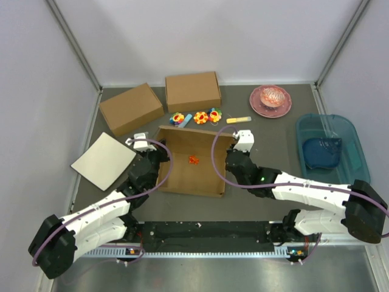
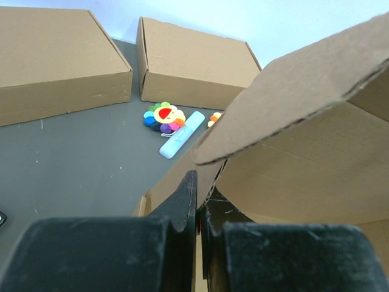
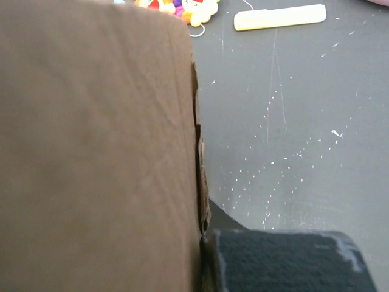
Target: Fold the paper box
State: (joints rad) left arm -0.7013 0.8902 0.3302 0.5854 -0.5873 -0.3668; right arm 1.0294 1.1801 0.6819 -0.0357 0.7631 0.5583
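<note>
Top external view puts your paper box (image 1: 191, 163) in the middle of the table (image 1: 267, 137). Both side walls stand raised, the left pincer (image 1: 159, 161) clamped shut on one, the right pincer (image 1: 227, 159) on the other. Lid and end flaps look not yet folded.

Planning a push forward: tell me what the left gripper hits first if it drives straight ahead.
The paper box: the left gripper is shut on its wall, and its flap rises just ahead of the fingers. Past that, probably the pale blue stick, though depth is unclear.
</note>
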